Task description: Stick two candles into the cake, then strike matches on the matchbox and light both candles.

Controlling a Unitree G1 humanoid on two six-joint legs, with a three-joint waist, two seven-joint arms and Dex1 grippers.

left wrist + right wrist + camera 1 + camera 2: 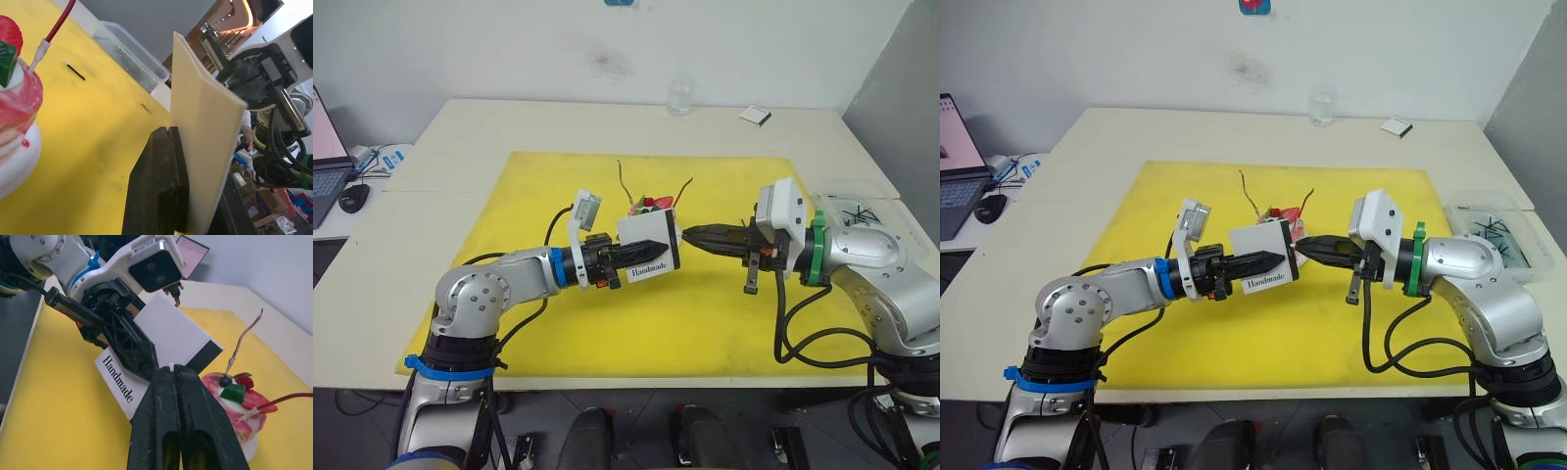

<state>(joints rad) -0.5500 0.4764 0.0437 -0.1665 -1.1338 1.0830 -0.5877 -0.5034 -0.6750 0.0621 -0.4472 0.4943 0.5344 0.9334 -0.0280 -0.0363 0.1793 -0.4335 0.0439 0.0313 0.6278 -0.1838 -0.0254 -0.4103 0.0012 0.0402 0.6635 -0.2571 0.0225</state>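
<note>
In the head views the left gripper [651, 249] clamps the Handmade matchbox [648, 252] upright above the yellow mat [724, 313], just near of the cake [1285, 216]. The right gripper [690, 235] points at the matchbox's black strip from the right. The left wrist view shows a match [76, 71] lying on the mat. In the right wrist view the right gripper's fingers are pressed together on a pale tip; the red candle [276, 400] and the brown candle [244, 339] stand in the cake.

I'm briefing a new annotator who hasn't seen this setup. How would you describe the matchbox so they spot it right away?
Start at the yellow mat on the table. Above its middle, the left gripper holds up a flat white matchbox in front of the cake. It alone bears the black word "Handmade" and a black strip on one edge.
</note>
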